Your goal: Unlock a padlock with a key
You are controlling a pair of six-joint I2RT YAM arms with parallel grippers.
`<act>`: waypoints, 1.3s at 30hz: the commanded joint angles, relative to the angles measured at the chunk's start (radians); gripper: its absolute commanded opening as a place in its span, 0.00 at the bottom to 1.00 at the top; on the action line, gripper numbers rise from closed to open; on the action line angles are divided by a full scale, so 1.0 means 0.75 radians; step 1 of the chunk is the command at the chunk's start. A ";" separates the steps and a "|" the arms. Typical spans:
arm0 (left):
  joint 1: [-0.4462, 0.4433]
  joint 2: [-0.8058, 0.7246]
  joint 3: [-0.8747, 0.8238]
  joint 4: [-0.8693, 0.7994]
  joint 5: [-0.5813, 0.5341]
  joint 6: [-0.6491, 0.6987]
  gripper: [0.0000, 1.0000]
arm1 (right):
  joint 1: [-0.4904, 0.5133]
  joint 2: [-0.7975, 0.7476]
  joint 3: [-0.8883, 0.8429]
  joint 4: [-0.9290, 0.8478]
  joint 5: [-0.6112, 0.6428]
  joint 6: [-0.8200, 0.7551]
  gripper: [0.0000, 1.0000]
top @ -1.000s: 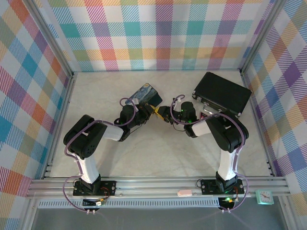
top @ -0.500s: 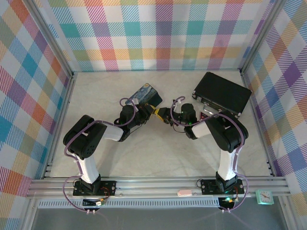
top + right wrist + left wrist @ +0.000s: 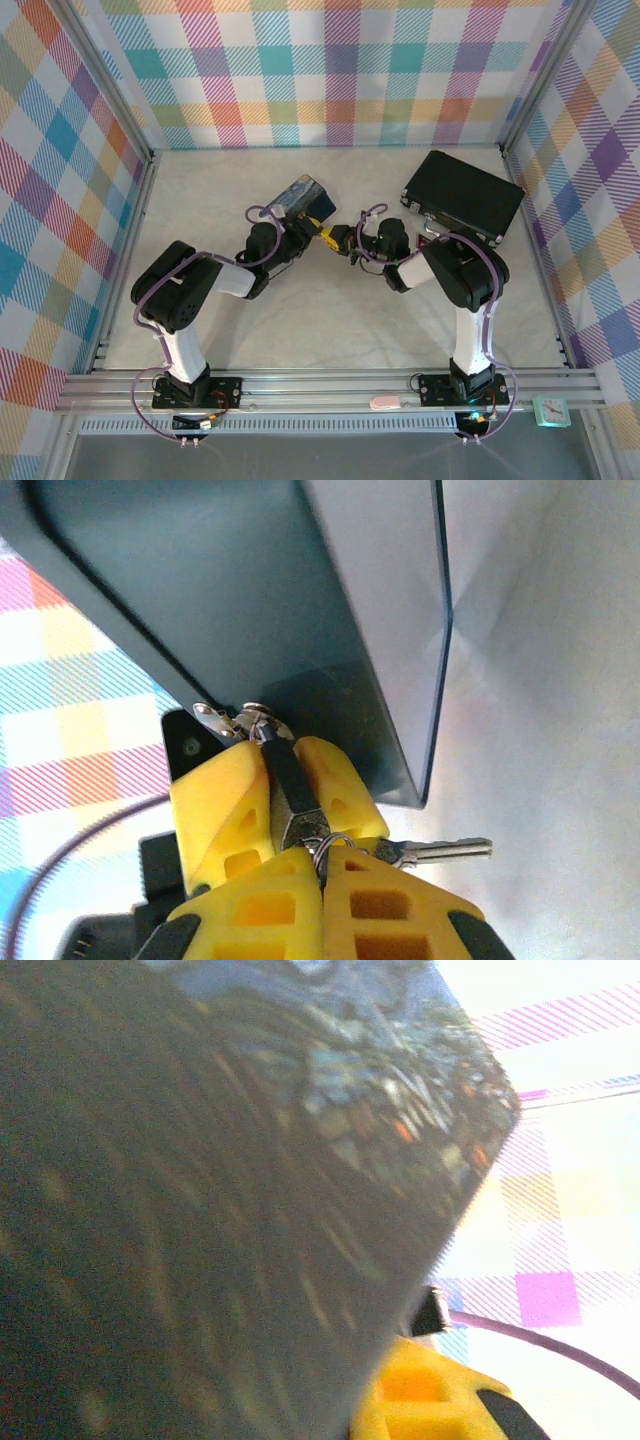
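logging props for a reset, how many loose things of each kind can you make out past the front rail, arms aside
tin: 1
case: 1
padlock: 1
key: 1
total: 4
under the right arm, cannot tell

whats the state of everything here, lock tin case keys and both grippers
painted tin: looks closed
black case: closed
padlock: clamped in the left gripper, shackle by the painted tin, locked or not unclear
left gripper: shut on the padlock
right gripper: shut on the key ring
key ring: pinched at the padlock's base
spare key: dangling free
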 commanded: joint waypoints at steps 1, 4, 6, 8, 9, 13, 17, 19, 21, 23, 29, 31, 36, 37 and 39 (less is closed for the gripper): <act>-0.022 0.048 -0.072 0.306 0.074 0.183 0.00 | 0.006 -0.039 0.142 0.238 -0.003 0.457 0.00; -0.031 0.101 -0.084 0.371 0.081 0.271 0.00 | 0.013 -0.113 0.173 0.238 0.075 0.667 0.00; -0.052 0.117 -0.087 0.369 0.058 0.362 0.00 | 0.034 -0.119 0.177 0.238 0.169 0.869 0.00; -0.060 0.147 -0.084 0.376 0.029 0.392 0.00 | 0.061 -0.119 0.197 0.239 0.243 0.960 0.00; -0.061 0.164 -0.078 0.383 0.014 0.404 0.00 | 0.071 -0.113 0.218 0.238 0.260 0.990 0.00; -0.071 0.217 -0.046 0.389 -0.012 0.445 0.00 | 0.105 -0.064 0.314 0.237 0.270 1.062 0.00; -0.069 0.210 -0.035 0.389 -0.036 0.485 0.00 | 0.114 -0.026 0.342 0.239 0.251 1.076 0.00; -0.068 0.201 -0.031 0.387 -0.039 0.491 0.00 | 0.112 -0.019 0.304 0.239 0.261 1.075 0.00; -0.067 0.200 -0.027 0.385 -0.040 0.487 0.00 | 0.110 -0.005 0.272 0.239 0.256 1.050 0.00; -0.065 0.202 -0.022 0.381 -0.041 0.462 0.00 | 0.102 0.031 0.265 0.239 0.212 0.997 0.00; -0.057 0.180 -0.049 0.371 -0.094 0.420 0.00 | 0.086 0.117 0.207 0.222 0.162 0.719 0.00; -0.053 0.165 -0.062 0.363 -0.108 0.412 0.00 | 0.074 0.114 0.174 0.166 0.137 0.603 0.00; -0.046 0.154 -0.085 0.348 -0.138 0.379 0.00 | 0.051 0.061 0.065 0.050 0.136 0.343 0.22; -0.046 0.153 -0.090 0.346 -0.141 0.372 0.00 | 0.046 0.038 0.042 -0.001 0.130 0.286 0.26; -0.046 0.150 -0.097 0.338 -0.149 0.366 0.00 | 0.040 -0.018 0.013 -0.122 0.114 0.165 0.32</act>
